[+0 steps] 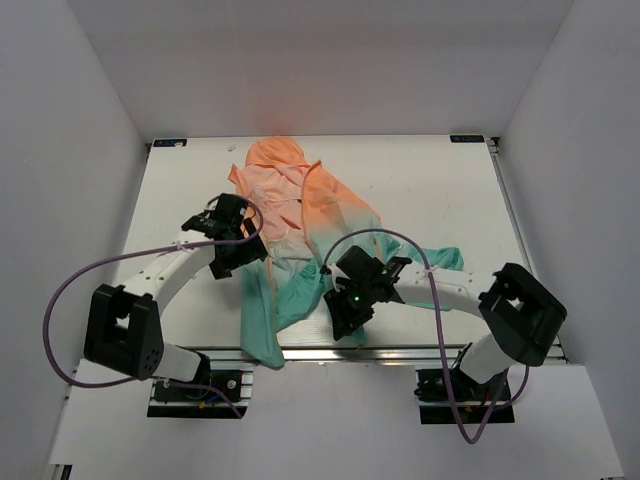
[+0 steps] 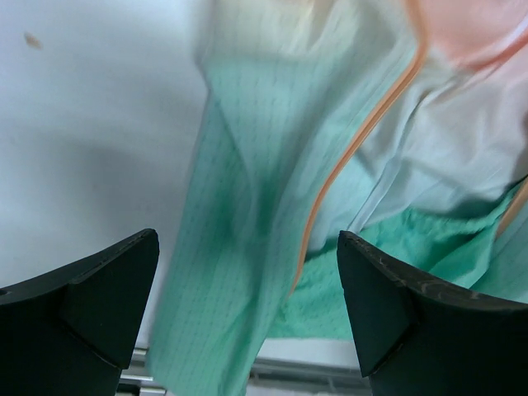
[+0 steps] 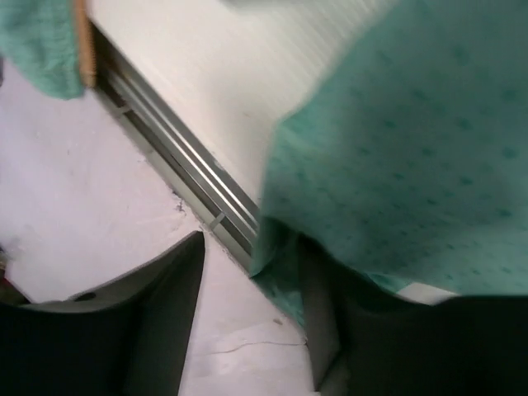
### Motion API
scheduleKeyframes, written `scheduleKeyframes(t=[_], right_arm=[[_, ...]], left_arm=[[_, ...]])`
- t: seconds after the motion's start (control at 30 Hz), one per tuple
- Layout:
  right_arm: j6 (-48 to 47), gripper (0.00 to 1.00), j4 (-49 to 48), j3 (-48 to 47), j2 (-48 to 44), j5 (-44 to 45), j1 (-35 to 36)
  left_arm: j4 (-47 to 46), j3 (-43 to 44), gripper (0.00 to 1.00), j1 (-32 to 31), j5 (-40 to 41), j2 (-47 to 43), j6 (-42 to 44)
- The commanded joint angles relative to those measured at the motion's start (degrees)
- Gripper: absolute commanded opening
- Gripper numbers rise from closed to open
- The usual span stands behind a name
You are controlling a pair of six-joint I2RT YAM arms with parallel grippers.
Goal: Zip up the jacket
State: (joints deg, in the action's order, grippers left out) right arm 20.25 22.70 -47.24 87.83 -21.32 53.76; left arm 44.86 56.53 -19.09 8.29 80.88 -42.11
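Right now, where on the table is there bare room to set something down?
Widest bare patch: the far-right part of the table, between the jacket and the right edge. A narrower strip runs along the far left, between the jacket and the left edge. Crowded: the near centre, where the jacket bunches by the left gripper and right gripper.

L arm (image 1: 175,270) & R arm (image 1: 450,290): white links w/ black boxy joint housings (image 1: 122,330). Purple cable (image 1: 60,310) looped per arm. Green LED (image 1: 352,297) on R wrist. L fingers (image 2: 99,305) black, wedge-shaped.
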Motion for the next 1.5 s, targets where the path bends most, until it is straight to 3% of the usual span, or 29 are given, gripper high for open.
scheduleKeyframes(t=[0.0, 0.03, 0.07, 0.17, 0.33, 0.57, 0.8, 0.9, 1.13, 1.3, 1.47], right_arm=[[-2.6, 0.57, -4.0, -4.3, -4.6, 2.3, 0.4], [-3.4, 0.76, -3.3, -4.9, -4.9, 3.1, 0.5], [-4.2, 0.89, -2.1, -5.8, -5.0, 3.6, 0.5], [-5.3, 0.89, -0.2, -6.9, -5.1, 3.9, 0.5], [-6.7, 0.89, -0.9, -6.0, -3.2, 2.3, 0.4], [-4.5, 0.89, -3.8, -7.7, 5.2, 3.2, -2.1], [-3.6, 0.89, -3.8, -7.6, 8.9, 6.7, -14.7], [-5.4, 0.89, -3.5, -8.3, 11.0, 7.4, -20.5], [-11.6, 0.89, 0.2, -18.0, 18.2, 11.1, -28.3], [-14.7, 0.89, 0.8, -18.0, 12.6, 7.5, -27.9], [-12.8, 0.89, 2.8, -10.0, -0.6, 13.1, -24.9]], left_arm=[[0.3, -4.4, 0.98, -0.1, -5.5, -4.8, -0.9], [-0.6, -6.2, 0.98, -0.2, -8.4, -5.7, -0.9], [-2.3, -9.7, 0.98, -0.6, -11.1, -6.6, -1.1], [-5.5, -14.9, 0.98, -2.4, -15.9, -9.5, -2.4], [-8.0, -18.1, 0.98, -5.8, -17.2, -11.0, -6.4], [-12.6, -17.6, 0.98, -5.8, -14.5, -5.3, -7.3], [-10.7, -9.6, 0.98, -3.9, -5.1, 9.5, -6.8], [-10.3, -5.4, 0.98, -1.8, -4.9, 14.2, -5.8], [-5.8, 12.4, 0.98, -0.8, 0.3, 26.8, -2.5], [-3.2, 22.4, 0.98, -0.8, -0.6, 26.5, 0.6], [-3.4, 16.5, 0.98, -0.9, -3.2, 15.7, 0.8]])
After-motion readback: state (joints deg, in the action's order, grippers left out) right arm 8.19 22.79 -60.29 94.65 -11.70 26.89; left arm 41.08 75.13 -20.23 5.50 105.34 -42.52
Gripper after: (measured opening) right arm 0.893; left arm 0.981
